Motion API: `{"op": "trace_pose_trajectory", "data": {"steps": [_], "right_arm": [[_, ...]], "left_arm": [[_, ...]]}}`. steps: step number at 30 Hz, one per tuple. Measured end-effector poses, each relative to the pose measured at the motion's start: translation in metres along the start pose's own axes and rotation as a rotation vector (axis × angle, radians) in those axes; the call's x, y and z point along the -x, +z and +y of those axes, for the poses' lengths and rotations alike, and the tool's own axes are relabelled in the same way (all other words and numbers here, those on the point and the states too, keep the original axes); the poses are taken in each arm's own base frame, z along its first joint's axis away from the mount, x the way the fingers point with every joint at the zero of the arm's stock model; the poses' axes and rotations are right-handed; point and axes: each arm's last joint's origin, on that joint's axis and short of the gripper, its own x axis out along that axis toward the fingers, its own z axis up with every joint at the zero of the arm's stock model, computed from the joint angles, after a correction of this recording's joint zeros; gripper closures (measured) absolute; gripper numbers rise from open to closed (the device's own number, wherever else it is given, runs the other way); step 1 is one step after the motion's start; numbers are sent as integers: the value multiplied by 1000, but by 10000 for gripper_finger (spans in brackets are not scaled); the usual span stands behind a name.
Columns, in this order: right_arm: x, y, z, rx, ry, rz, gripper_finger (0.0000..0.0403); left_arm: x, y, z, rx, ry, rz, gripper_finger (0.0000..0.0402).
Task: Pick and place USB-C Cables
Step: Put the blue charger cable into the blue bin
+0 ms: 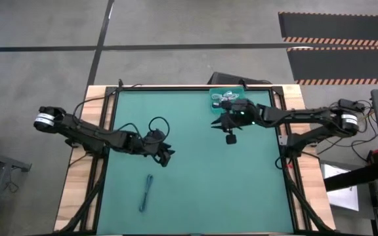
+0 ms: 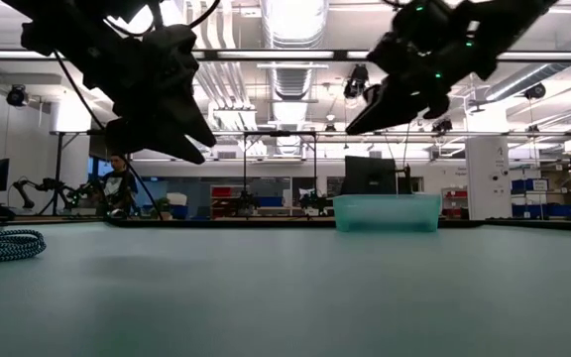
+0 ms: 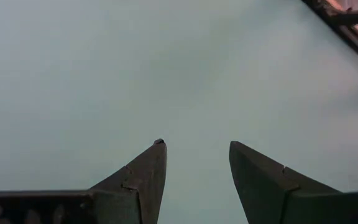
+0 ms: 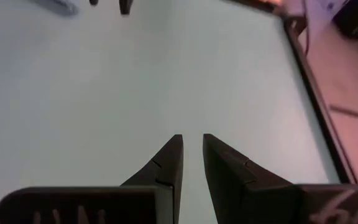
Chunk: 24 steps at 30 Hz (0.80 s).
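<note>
A blue-grey cable bundle (image 1: 147,192) lies straight on the green mat near the table's near edge; its braided end (image 2: 3,244) shows at the left of the low view. White coiled cables (image 1: 222,100) lie inside the teal bin (image 1: 214,94) at the far edge. The purplish-black cable is not visible. My left gripper (image 1: 167,155) hovers open above mid-table, left of centre, with only bare mat between its fingers (image 3: 196,146). My right gripper (image 1: 216,124) hangs in the air just in front of the bin, empty, its fingers (image 4: 192,137) a narrow gap apart.
The teal bin (image 2: 387,213) stands at the far right of the mat. A black frame rail (image 1: 284,141) borders the mat, with wood table edge outside it. A loop of the left arm's black wiring (image 1: 157,123) arches above the mat. Bare mat lies between the grippers.
</note>
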Motion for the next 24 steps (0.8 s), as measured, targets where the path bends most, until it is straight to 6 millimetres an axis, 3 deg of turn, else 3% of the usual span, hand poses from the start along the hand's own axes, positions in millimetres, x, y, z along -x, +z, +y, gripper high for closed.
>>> {"op": "trace_pose_trajectory", "data": {"steps": [7, 13, 24], "right_arm": [[20, -14, 12, 8, -62, -147, 351], [29, -25, 20, 10, -92, -224, 351], [31, -29, 22, -3, -97, -235, 351]], "left_arm": [[0, -5, -5, 73, -46, 58, 242], [3, -14, -15, 142, -156, 211, 242], [18, -35, -34, 297, -50, 431, 242]]}}
